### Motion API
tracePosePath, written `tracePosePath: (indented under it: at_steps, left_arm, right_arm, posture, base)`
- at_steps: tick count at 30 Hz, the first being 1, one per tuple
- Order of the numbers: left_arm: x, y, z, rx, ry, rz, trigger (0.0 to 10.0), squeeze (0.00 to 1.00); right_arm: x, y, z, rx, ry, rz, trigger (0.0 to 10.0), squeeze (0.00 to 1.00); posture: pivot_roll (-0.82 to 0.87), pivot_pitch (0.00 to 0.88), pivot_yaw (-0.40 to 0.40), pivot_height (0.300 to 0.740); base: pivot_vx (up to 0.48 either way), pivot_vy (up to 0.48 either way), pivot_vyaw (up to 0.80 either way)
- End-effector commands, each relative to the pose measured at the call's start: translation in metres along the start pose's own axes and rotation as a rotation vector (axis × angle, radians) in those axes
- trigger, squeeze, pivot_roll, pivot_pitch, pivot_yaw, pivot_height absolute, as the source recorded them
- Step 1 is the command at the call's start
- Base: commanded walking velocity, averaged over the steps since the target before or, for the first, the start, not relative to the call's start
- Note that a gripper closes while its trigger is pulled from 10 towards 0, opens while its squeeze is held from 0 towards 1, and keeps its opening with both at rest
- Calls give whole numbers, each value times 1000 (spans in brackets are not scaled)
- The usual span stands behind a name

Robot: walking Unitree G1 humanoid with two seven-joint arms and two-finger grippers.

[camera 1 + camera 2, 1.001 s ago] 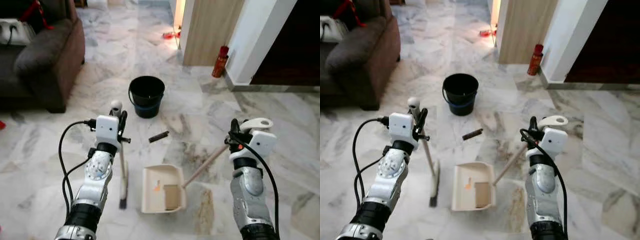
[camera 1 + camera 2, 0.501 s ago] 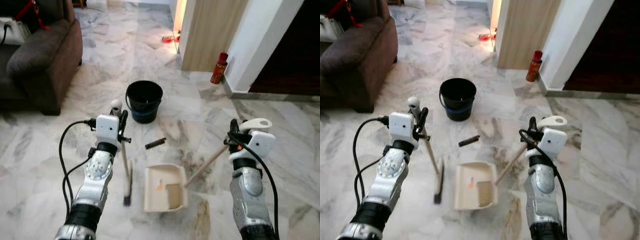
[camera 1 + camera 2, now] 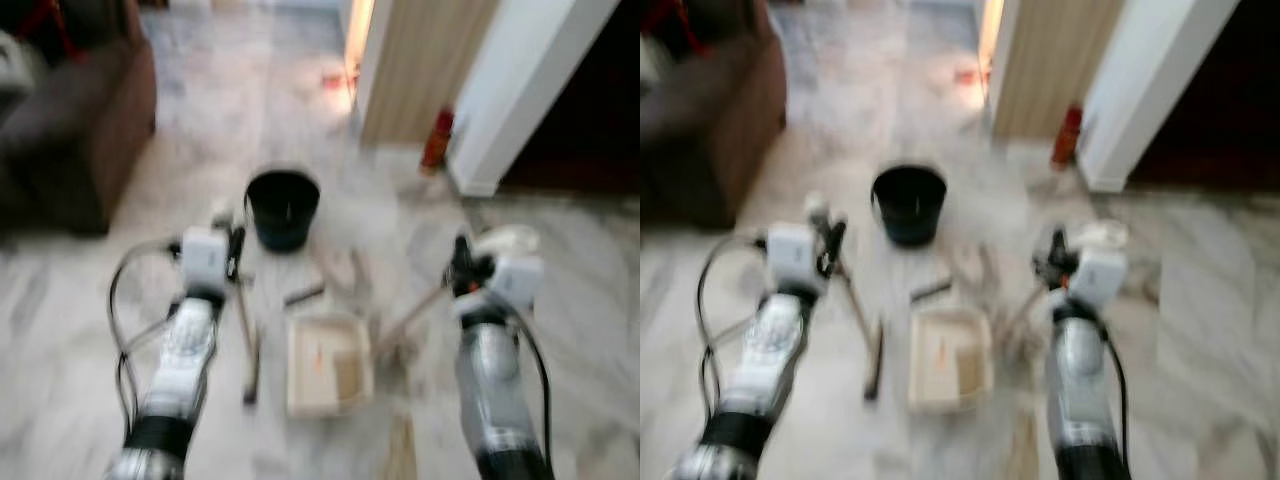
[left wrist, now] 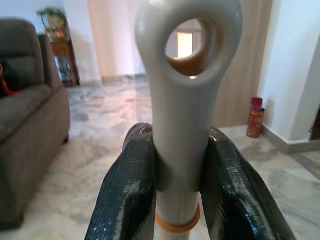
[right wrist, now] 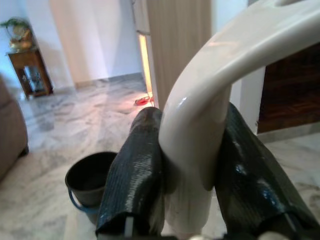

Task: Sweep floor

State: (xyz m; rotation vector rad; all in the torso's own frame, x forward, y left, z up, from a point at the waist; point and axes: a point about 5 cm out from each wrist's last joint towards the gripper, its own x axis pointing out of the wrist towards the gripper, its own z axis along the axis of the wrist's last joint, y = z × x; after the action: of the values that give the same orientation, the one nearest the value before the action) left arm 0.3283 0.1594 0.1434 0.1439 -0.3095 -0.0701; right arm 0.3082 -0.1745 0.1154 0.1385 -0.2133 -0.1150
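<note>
Head views, blurred. The left gripper (image 4: 180, 190) is clamping its two black fingers (image 4: 127, 195) on the grey looped end of the broom (image 3: 246, 335); the stick is slanting down from the gripper to the dark brush head, which is resting on the marble floor (image 3: 90, 330) just left of the dustpan (image 3: 325, 363). The right gripper (image 5: 187, 200) is pinching the dustpan's pale curved handle top, the long handle running diagonally down to the pan. A small dark stick-shaped object (image 3: 303, 294) is lying between the pan and a black bucket (image 3: 282, 208). A brown sofa (image 3: 70, 120) is standing at far left, a red canister (image 3: 435, 140) by the white wall corner.
</note>
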Motion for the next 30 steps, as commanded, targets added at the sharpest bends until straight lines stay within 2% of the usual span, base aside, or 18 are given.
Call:
tracePosePath:
  at_steps: [1, 4, 30]
  left_arm:
    - [4, -8, 9, -1, -46, -19, 10000, 0]
    - [4, -8, 10, -2, -46, -21, 10000, 0]
    - [3, -9, 10, 0, -52, -34, 10000, 0]
  right_arm:
    - [3, -5, 11, -12, -52, -6, 10000, 0]
    - [3, -4, 11, -8, -53, -2, 10000, 0]
    - [3, 0, 10, 15, -53, 6, 10000, 0]
  posture:
    - [138, 84, -75, 740]
    - [138, 84, -75, 740]
    - [143, 52, -67, 740]
  base:
    - [262, 0, 413]
    - [264, 0, 781]
    - [264, 0, 0]
